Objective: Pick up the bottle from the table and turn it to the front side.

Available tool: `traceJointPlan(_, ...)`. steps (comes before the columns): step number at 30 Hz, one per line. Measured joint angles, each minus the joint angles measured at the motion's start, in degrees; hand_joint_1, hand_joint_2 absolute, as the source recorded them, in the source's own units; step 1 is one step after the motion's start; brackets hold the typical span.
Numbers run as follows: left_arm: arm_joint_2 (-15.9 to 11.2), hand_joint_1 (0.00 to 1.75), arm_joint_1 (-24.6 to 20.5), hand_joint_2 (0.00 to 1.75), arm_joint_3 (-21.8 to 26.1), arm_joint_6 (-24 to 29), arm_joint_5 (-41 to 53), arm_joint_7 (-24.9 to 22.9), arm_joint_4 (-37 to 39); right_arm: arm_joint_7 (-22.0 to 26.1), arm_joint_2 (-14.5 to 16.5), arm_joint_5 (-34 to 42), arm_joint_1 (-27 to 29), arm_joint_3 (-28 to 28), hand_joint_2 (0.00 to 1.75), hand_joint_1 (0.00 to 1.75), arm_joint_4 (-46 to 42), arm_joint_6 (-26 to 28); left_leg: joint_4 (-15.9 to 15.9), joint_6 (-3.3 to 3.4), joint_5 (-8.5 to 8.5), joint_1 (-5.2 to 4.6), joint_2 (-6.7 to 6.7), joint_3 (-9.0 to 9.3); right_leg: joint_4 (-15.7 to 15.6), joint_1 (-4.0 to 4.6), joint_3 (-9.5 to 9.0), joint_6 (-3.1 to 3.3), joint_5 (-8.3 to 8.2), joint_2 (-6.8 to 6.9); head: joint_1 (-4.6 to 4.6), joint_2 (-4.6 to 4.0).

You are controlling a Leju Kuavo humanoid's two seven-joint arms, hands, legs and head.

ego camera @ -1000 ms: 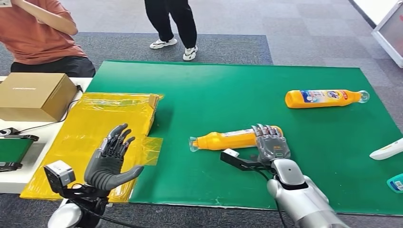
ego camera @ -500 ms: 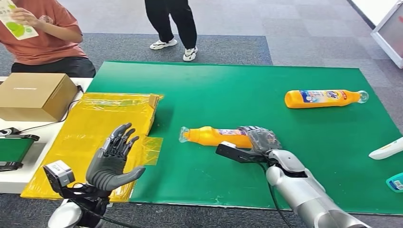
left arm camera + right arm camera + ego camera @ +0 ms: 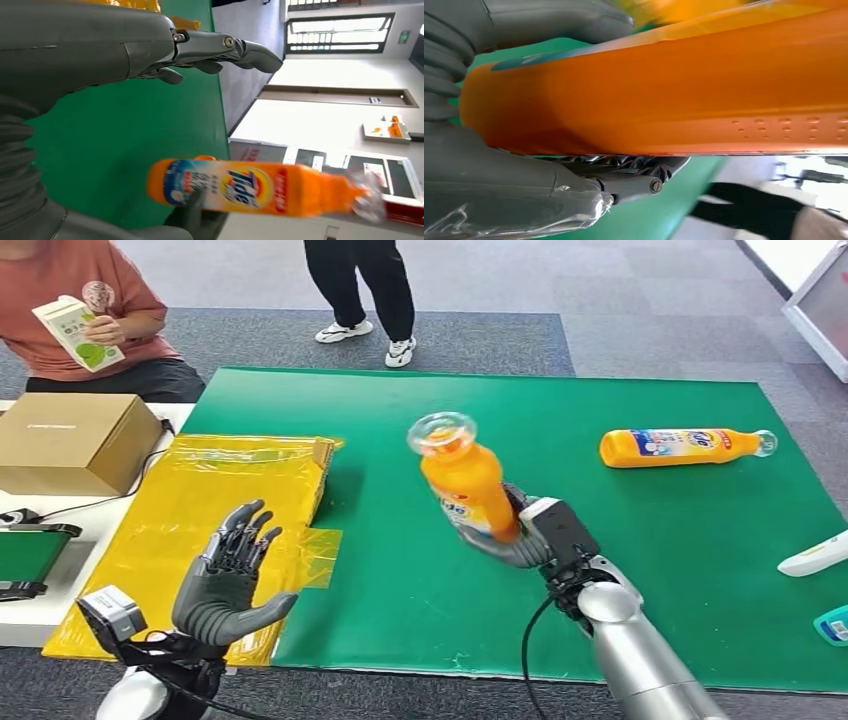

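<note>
Head view: bottle (image 3: 464, 478) in right hand (image 3: 522, 536)

You see an orange bottle (image 3: 465, 480) with a clear cap and blue-and-white label above the green mat (image 3: 600, 570). Yellow plastic sheet (image 3: 190, 520) lies beside a tan box (image 3: 70, 440).

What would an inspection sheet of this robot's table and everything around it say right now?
Surface: green mat over the table.
Job's things: orange bottle lifted off the mat, cap end up; second orange bottle lying on its side.
Clutter: yellow plastic sheet, cardboard box, white object at the mat's edge.
Hands: right hand grips the lifted bottle; left hand holds nothing, fingers apart.
Cables: black cable beside the box.
Surroundings: seated person holding a carton; another person standing on grey carpet.
</note>
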State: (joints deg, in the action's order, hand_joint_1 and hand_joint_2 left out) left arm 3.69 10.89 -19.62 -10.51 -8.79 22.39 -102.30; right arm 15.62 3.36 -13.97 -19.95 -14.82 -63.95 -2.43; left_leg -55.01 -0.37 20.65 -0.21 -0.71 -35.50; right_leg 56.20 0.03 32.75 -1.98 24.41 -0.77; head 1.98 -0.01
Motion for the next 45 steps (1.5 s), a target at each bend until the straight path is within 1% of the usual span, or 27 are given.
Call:
traceJointPlan(2,0.0,0.00,-0.3,1.75,0.0,0.5,-0.1,0.1,0.0,1.1,0.3,0.9,1.3,-0.1,1.75,1.75,-3.2,0.7,0.0,0.00,0.00,0.00,0.00,-0.01,0.0,0.00,0.00,0.01,0.01,0.00,-0.01,0.01)
traceJointPlan(4,-0.1,0.00,-0.9,1.75,0.1,0.2,-0.7,-0.7,0.0,1.9,0.6,-2.5,2.6,-0.9,1.75,1.75,-5.8,3.2,0.0,-0.01,0.00,0.00,0.00,-0.02,0.0,0.00,0.01,0.01,0.01,0.00,0.00,0.01)
traceJointPlan(8,-0.1,0.00,-3.7,1.75,0.1,-0.2,-1.5,-4.1,0.6,2.6,1.6,-10.1,4.1,-4.5,1.75,1.75,-8.4,8.2,0.0,-0.01,-0.01,0.00,0.00,-0.01,0.0,0.01,0.02,0.01,0.01,0.00,0.00,0.00)
traceJointPlan(11,-0.1,0.00,-6.3,1.75,0.1,-0.3,-1.6,-6.1,1.6,3.1,2.3,-14.3,4.7,-7.7,1.75,1.75,-8.7,11.1,0.0,-0.01,-0.03,0.01,0.00,-0.01,0.0,0.01,0.02,0.01,-0.01,0.00,0.01,0.01)
traceJointPlan(15,-0.3,0.00,-9.7,1.75,-0.5,-2.0,-2.5,-7.7,2.9,2.8,2.9,-19.7,4.8,-12.0,1.75,1.75,-8.5,14.4,0.0,-0.01,-0.05,0.01,0.00,-0.01,0.0,0.01,0.02,0.00,-0.02,0.00,0.00,0.01)
traceJointPlan(18,-0.6,0.00,-12.3,1.75,-2.3,-3.7,-2.4,-9.1,3.8,2.2,3.4,-25.3,4.3,-15.0,1.75,1.75,-6.8,18.7,0.0,-0.01,-0.05,0.00,0.00,-0.02,0.0,0.00,0.02,-0.01,-0.02,0.00,0.01,0.00)
traceJointPlan(20,-0.9,0.00,-14.1,1.75,-4.3,-4.4,-1.7,-10.1,4.3,2.1,3.9,-27.4,3.7,-16.7,1.75,1.75,-4.6,20.9,0.0,-0.01,-0.05,0.00,0.00,-0.03,0.0,0.00,0.02,-0.01,-0.02,0.00,0.01,0.00)
traceJointPlan(24,-1.5,0.00,-16.8,1.75,-8.2,-5.0,-0.2,-11.4,5.3,2.5,5.0,-27.9,2.8,-19.1,1.75,1.75,-0.8,21.6,0.0,-0.01,-0.05,0.00,0.00,-0.03,0.0,0.00,0.04,-0.01,-0.02,0.00,0.01,0.01)
traceJointPlan(29,-2.7,0.00,-20.2,1.75,-12.3,-6.6,1.2,-13.7,7.6,2.5,5.5,-28.2,1.2,-20.6,1.75,1.75,3.4,21.8,0.0,-0.02,-0.05,0.00,0.00,-0.03,0.0,0.00,0.03,0.00,-0.03,0.00,0.00,0.01)
traceJointPlan(37,-5.8,0.00,-25.5,1.75,-16.7,-8.1,1.3,-14.8,12.6,3.0,5.5,-28.5,-0.3,-21.7,1.75,1.75,8.6,22.9,0.0,-0.02,-0.08,0.00,-0.01,-0.06,0.0,0.01,0.02,0.00,-0.03,0.00,0.01,0.00)
traceJointPlan(45,-9.5,0.00,-30.1,1.75,-20.7,-9.6,4.4,-17.5,14.6,2.3,5.5,-30.0,-0.9,-22.1,1.75,1.75,11.3,24.3,0.0,-0.02,-0.08,0.00,-0.01,-0.07,0.0,0.01,0.03,0.00,-0.04,0.01,0.02,0.00)
